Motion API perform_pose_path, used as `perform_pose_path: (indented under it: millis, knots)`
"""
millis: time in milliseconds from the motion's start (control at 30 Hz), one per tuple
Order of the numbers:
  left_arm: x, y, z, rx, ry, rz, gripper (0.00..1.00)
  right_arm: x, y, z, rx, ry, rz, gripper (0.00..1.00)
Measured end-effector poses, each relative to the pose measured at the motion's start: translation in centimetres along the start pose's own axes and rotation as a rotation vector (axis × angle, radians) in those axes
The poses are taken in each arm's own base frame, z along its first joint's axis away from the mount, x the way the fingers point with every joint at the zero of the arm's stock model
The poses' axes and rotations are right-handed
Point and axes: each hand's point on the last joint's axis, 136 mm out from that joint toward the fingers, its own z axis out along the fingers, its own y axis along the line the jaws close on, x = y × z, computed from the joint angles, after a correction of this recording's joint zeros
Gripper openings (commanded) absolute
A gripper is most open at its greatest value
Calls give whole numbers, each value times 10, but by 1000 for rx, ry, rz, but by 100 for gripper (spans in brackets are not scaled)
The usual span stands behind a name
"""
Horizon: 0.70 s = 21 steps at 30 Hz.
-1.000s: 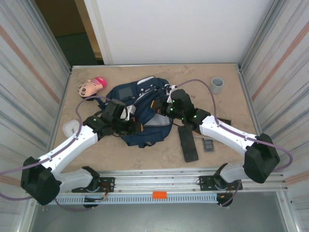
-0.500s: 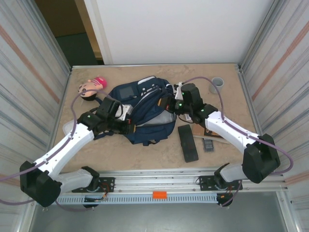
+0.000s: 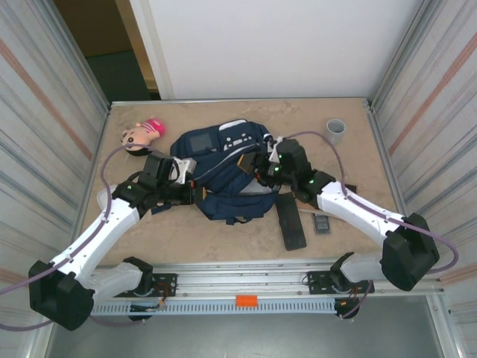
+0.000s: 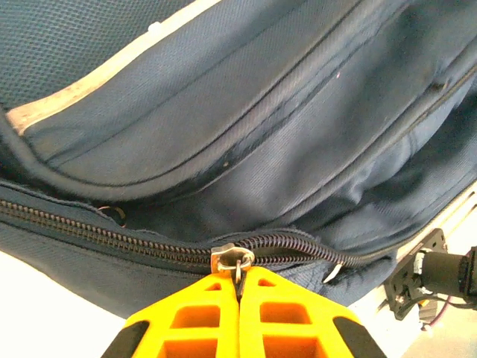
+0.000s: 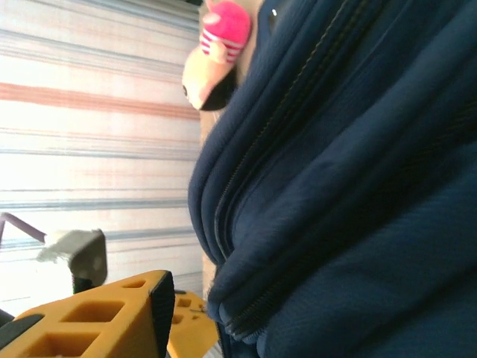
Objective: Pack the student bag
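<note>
My left tool (image 4: 238, 287) pinches the zipper pull (image 4: 237, 261) at the left side of the student bag (image 3: 223, 156), which lies flat on the bench (image 3: 350, 160); I'd drag straight along the teeth (image 4: 112, 232); the right tool (image 3: 258, 167) sits at the bag's right edge, spread about halfway.

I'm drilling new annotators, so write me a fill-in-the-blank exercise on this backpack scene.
1. The ____ gripper is shut on the student bag's zipper pull.
2. The doll wears a ____ hat.
3. The grey cup stands near the table's far ____ corner.
Missing: left; pink; right
</note>
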Motion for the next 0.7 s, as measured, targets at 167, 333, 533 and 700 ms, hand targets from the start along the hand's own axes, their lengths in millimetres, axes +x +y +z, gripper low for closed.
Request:
perform_pose_path:
  millis: [167,333,533,700]
  knots:
    - [-3,-2,0,10,-11,-17,0,21,2,10,4,-22,43,42]
    - [-2,0,0,-5,-11,-14,0,17,-1,15,8,-47,79,6]
    - [6,25,-5,-149,0,62,0,-10,-6,3,22,13,74,0]
    - [2,46,-10,-240,-58,102,0,-50,16,-27,-32,57,52,0]
